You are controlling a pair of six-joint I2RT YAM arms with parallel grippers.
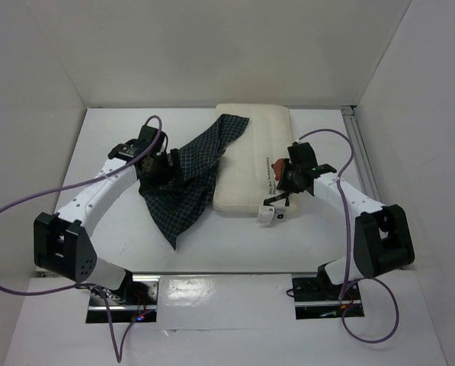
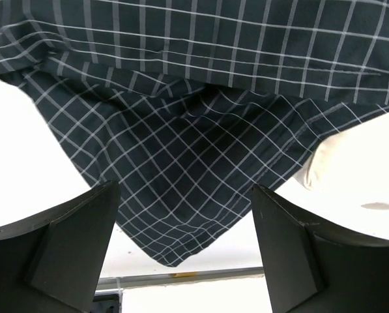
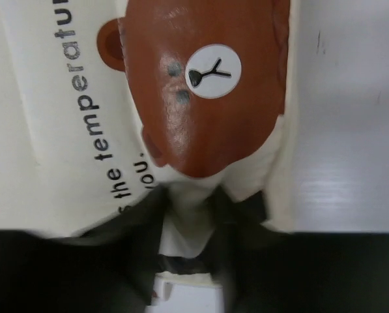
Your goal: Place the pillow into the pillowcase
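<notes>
- Toward the far middle of the surface (image 1: 235,244) lies the pillow (image 1: 250,152), cream and flat. Its bear face (image 3: 201,98) and black lettering (image 3: 90,111) are turned up toward the right wrist camera.
- Draped partly over the pillow's left side, the pillowcase (image 1: 183,187) trails down to a point on the surface. One corner rests on the pillow, and the rest bunches beside the left gripper (image 1: 165,164).
- The left gripper's fingers (image 2: 64,248) are spread wide with the checked cloth hanging just ahead of them. Nothing is pinched. It looks lined up to take a hem, since the case's mouth must be held apart before anything can go in.
- The right gripper (image 1: 286,177) is pressed together on the pillow's near right edge, where the cream fabric puckers between its dark fingers. A small tag (image 1: 273,214) pokes out below it.
- That edge grip probably serves to steady or drag the pillow toward the case.
- No opening of the case shows in any view, so the insertion has not yet begun.
</notes>
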